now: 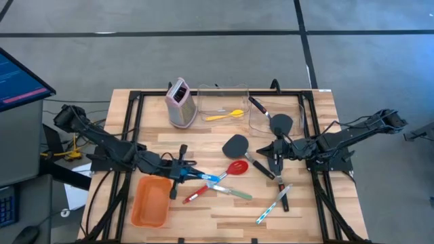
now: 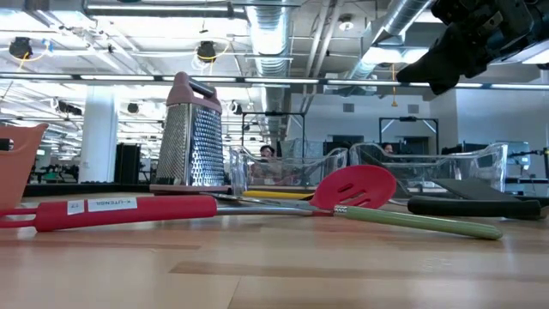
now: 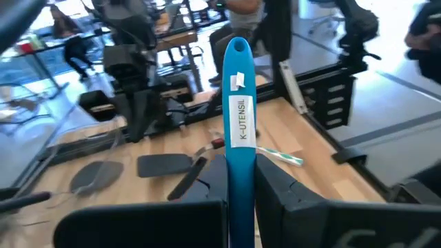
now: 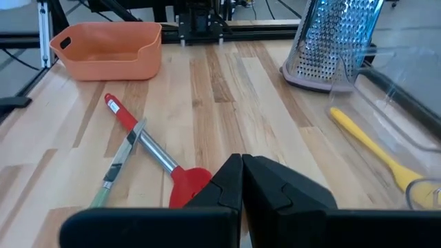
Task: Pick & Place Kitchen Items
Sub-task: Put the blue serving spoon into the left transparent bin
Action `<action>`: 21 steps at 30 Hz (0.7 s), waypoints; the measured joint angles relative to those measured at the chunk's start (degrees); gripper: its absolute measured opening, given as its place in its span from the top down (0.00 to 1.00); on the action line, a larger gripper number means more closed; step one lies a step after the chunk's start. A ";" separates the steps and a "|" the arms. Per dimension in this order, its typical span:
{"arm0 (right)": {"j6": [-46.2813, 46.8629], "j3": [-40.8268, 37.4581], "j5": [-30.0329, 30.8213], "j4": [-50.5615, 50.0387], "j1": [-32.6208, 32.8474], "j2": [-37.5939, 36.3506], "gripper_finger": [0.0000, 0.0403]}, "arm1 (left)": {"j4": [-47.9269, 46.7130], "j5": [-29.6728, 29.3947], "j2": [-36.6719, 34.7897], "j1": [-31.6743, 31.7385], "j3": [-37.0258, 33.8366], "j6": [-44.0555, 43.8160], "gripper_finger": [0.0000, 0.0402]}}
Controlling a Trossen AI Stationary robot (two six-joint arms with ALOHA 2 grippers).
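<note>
My left gripper (image 1: 182,171) hovers just right of the orange tray (image 1: 150,200), shut on a blue utensil (image 3: 241,103) labelled K-UTENSIL. My right gripper (image 1: 277,154) is shut on nothing and held above the table (image 2: 455,51), over the blade of a black spatula (image 1: 236,144). The red long-handled spoon (image 1: 237,167) lies flat between the grippers. A green-handled tool (image 4: 120,162) lies across its handle. Two thin tools (image 1: 271,203) lie near the near edge. A yellow spoon (image 1: 225,115) lies in a clear bin. My left gripper pinches the blue utensil's handle (image 3: 241,162) between its two fingers (image 3: 200,189), with the fingers lying along it. The handle's free end with the hanging hole (image 3: 239,47) sticks out forward, clear of the table. The gripper hides the other end.
A metal grater (image 1: 180,103) stands at the far left, beside two clear bins (image 1: 224,102). A second black spatula (image 1: 280,123) sits at the right bin. A black frame (image 1: 308,129) runs along the table's sides. Bare wood lies at the near centre.
</note>
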 joint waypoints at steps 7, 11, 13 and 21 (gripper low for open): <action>1.31 -0.01 0.03 -1.94 0.00 0.00 1.00 | 0.09 -9.01 0.00 0.07 0.00 -0.18 0.98; -1.44 0.00 0.07 -2.11 -0.02 -0.02 1.00 | 0.83 -18.05 -0.02 2.08 0.00 -0.20 0.98; -3.31 -0.02 0.09 -2.06 -0.11 -0.01 1.00 | 2.18 -19.08 -0.02 4.69 0.00 -0.21 0.98; -7.47 -0.02 0.19 -2.90 -0.22 0.00 1.00 | 17.83 -5.40 5.51 19.17 0.08 9.97 0.98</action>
